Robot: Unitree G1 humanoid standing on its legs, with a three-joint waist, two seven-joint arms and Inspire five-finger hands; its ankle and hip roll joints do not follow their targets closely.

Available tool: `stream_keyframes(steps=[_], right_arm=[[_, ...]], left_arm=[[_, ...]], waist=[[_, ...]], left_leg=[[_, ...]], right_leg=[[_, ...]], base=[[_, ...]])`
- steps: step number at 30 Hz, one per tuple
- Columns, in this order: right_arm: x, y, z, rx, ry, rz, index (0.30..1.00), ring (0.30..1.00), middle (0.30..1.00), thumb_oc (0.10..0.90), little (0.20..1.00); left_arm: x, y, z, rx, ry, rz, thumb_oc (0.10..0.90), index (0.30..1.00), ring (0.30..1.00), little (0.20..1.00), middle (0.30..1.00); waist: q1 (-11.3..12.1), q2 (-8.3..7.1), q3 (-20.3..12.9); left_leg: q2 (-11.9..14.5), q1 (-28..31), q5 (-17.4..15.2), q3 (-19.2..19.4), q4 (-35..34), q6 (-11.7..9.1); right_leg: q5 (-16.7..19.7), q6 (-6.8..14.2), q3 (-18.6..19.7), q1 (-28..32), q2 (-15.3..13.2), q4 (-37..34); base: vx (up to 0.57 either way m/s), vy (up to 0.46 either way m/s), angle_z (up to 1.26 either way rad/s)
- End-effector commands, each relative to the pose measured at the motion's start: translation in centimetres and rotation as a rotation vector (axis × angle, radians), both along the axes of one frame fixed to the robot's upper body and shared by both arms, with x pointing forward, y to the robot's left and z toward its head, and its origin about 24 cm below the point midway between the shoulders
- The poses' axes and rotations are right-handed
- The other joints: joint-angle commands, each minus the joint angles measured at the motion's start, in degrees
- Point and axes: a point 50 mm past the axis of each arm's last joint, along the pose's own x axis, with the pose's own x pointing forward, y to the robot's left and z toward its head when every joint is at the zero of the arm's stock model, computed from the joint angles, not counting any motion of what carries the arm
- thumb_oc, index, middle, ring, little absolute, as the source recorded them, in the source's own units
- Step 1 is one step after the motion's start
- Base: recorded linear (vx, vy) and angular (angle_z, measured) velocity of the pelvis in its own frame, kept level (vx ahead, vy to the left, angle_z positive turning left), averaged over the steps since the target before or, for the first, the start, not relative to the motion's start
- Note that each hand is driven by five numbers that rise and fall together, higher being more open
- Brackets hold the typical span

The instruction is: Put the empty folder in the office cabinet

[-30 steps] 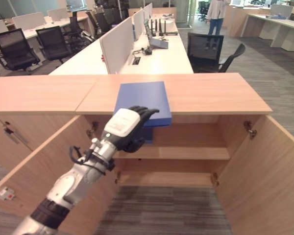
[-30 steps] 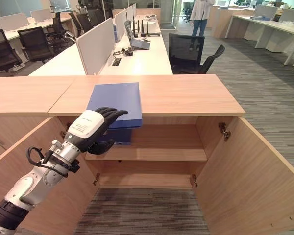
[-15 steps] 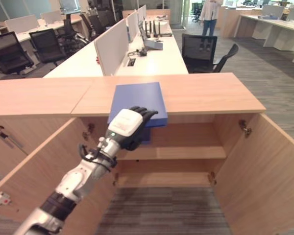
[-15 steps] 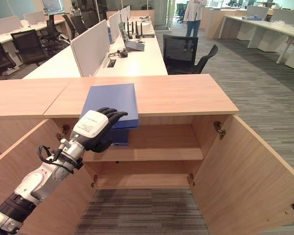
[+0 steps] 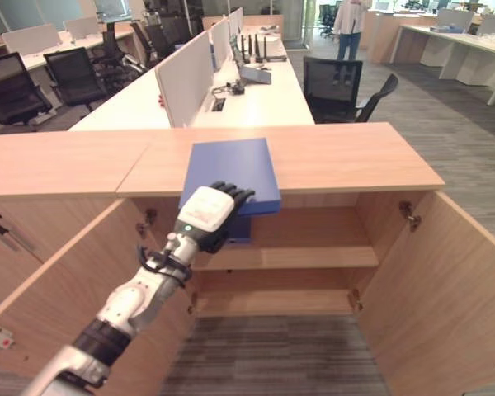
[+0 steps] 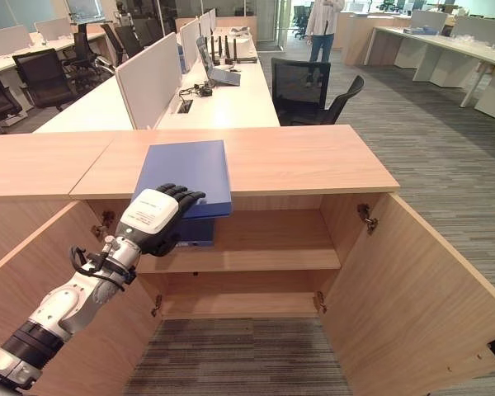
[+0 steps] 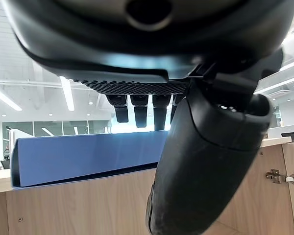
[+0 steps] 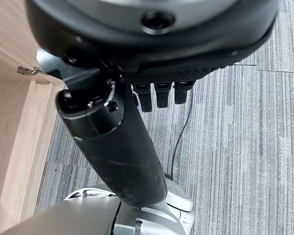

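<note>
A flat blue folder (image 5: 231, 161) lies on the wooden top of the office cabinet (image 5: 355, 157), with its near edge jutting out over the open front. My left hand (image 5: 205, 213) reaches up to that near edge. Its fingers (image 5: 233, 194) are spread just short of the folder, and its thumb sits lower, in front of the opening. In the left wrist view the folder's blue edge (image 7: 88, 154) runs just beyond the fingertips (image 7: 137, 110), with a gap between them. My right hand (image 8: 112, 147) hangs open over the grey carpet.
Both cabinet doors stand wide open, one at the left (image 5: 58, 280) and one at the right (image 5: 445, 280). A shelf (image 5: 313, 257) crosses the inside, and something blue (image 5: 239, 229) shows on it under the folder. Desks, black chairs (image 5: 346, 82) and a standing person (image 5: 348, 25) are behind.
The whole picture has shifted a little, so the camera moved. My left hand stays at the folder's near edge, and the folder has not moved on the cabinet.
</note>
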Motion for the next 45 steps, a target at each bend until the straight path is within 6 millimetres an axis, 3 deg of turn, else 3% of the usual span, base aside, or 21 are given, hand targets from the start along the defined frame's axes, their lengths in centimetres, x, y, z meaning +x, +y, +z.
stream_keyframes(steps=[1,21,29,30,31,32,33,34,38,45], right_arm=[[1.9,-0.6,0.3,-0.044,-0.029,0.05,0.9,0.9,0.9,0.8,0.9],[2.0,-0.7,0.4,-0.056,-0.028,0.063,0.9,0.9,0.9,0.8,0.9],[1.5,-0.8,0.3,-0.063,-0.01,0.049,0.9,0.9,0.9,0.8,0.9],[1.5,-0.8,0.3,-0.065,-0.009,0.049,0.9,0.9,0.9,0.8,0.9],[1.4,-0.9,0.3,-0.067,-0.007,0.047,0.9,0.9,0.9,0.8,0.9],[1.4,-0.9,0.3,-0.067,-0.007,0.047,0.9,0.9,0.9,0.8,0.9],[1.3,-0.9,0.3,-0.068,-0.005,0.047,0.9,0.9,0.9,0.8,0.9],[1.3,-0.9,0.3,-0.069,-0.006,0.047,0.9,0.9,0.9,0.8,0.9],[1.4,-0.8,0.3,-0.071,-0.009,0.051,0.9,0.9,0.9,0.8,0.9],[1.3,-0.8,0.3,-0.075,-0.009,0.05,0.9,0.9,0.9,0.8,0.9]], left_arm=[[3.1,-1.4,7.6,-0.016,-0.329,-0.021,0.8,0.9,0.9,0.9,0.9],[5.9,-0.7,7.5,0.147,-0.342,0.077,0.8,0.9,0.9,0.9,0.9],[6.9,0.6,6.7,0.219,-0.313,0.155,0.8,0.9,0.9,0.9,0.9],[7.0,0.9,6.3,0.233,-0.299,0.174,0.759,0.839,0.839,0.839,0.839],[7.1,1.2,6.1,0.241,-0.288,0.186,0.599,0.599,0.599,0.599,0.599],[7.1,1.2,6.0,0.241,-0.288,0.186,0.584,0.575,0.575,0.575,0.575],[7.2,1.5,5.8,0.246,-0.28,0.203,0.525,0.488,0.488,0.488,0.488],[7.2,1.8,5.5,0.251,-0.275,0.217,0.4,0.3,0.3,0.3,0.3],[7.3,3.4,4.7,0.265,-0.255,0.295,0.4,0.3,0.3,0.3,0.3],[7.4,4.3,4.3,0.276,-0.248,0.342,0.4,0.3,0.3,0.3,0.3]], waist=[[-0.84,-1.9,-0.99],[-1.8,-1.72,-1.14],[-2.3,-1.46,-1.32],[-2.33,-1.45,-1.29],[-2.37,-1.43,-1.28],[-2.36,-1.42,-1.29],[-2.37,-1.44,-1.3],[-2.42,-1.42,-1.33],[-2.51,-1.39,-1.28],[-2.51,-1.4,-1.25]], left_leg=[[-0.63,0.13,-4.56,-0.81,-0.38,-2.15],[-0.76,0.39,-4.55,-0.26,-0.38,-2.11],[-0.82,0.48,-4.66,0.02,-0.38,-1.98],[-0.82,0.54,-4.66,0.08,-0.38,-1.96],[-0.81,0.58,-4.65,0.11,-0.38,-1.96],[-0.81,0.58,-4.66,0.11,-0.38,-1.97],[-0.81,0.61,-4.68,0.13,-0.38,-1.97],[-0.82,0.64,-4.7,0.17,-0.38,-1.98],[-0.82,0.67,-4.61,0.25,-0.38,-2.0],[-0.83,0.66,-4.59,0.27,-0.38,-1.95]], right_leg=[[-4.89,6.41,1.13,4.02,-2.22,0.4],[-4.73,6.58,1.41,3.85,-2.14,0.4],[-4.83,6.62,1.69,3.83,-2.12,0.4],[-4.82,6.6,1.71,3.87,-2.12,0.4],[-4.83,6.6,1.71,3.88,-2.11,0.4],[-4.83,6.6,1.71,3.88,-2.11,0.4],[-4.86,6.59,1.73,3.89,-2.1,0.4],[-4.88,6.6,1.79,3.92,-2.1,0.4],[-4.84,6.57,1.84,3.93,-2.08,0.4],[-4.8,6.54,1.9,3.91,-2.07,0.4]], base=[[0.0,0.0,0.0],[0.0,0.0,0.0],[0.0,0.001,-0.01],[0.0,0.0,0.0],[0.0,0.0,0.0],[0.0,0.0,0.0],[0.0,0.0,0.0],[0.0,0.0,0.0],[0.0,0.0,0.0],[0.0,0.0,0.0]])
